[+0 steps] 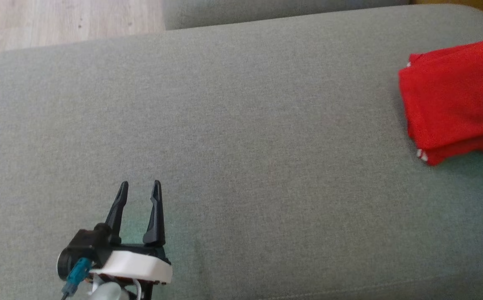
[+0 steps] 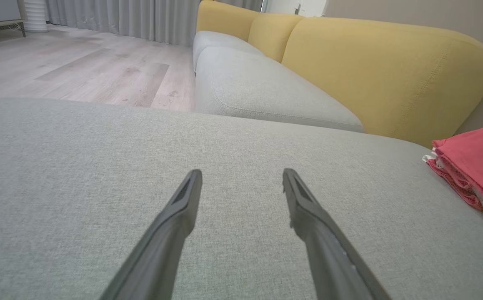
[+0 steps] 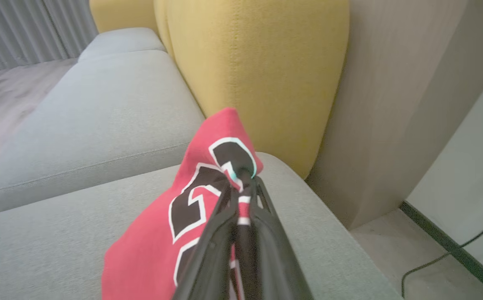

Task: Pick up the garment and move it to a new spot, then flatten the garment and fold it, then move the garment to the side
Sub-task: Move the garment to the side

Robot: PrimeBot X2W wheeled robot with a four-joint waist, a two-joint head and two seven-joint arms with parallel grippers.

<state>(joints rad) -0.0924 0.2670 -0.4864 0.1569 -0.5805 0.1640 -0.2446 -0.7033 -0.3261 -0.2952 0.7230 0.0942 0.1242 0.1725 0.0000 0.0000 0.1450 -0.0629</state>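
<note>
The garment (image 1: 454,104) is a red jersey with black and white lettering, folded into a thick stack at the far right of the grey sofa cushion (image 1: 241,146). The left wrist view catches its layered edge (image 2: 474,166) at the right border. My right gripper (image 3: 241,179) is shut on a fold of the garment (image 3: 158,241), with the red cloth pinched between its dark fingers and lifted at that corner. My left gripper (image 1: 140,185) is open near the cushion's front left, hovering over bare fabric with nothing between its fingers (image 2: 183,208).
Yellow back cushions (image 2: 370,71) rise behind the seat. A second grey seat cushion (image 2: 258,87) lies beyond. Wooden floor (image 2: 78,62) and curtains are to the left. Right of the sofa stands a wall panel (image 3: 391,104), with a cable (image 3: 445,254) on the floor.
</note>
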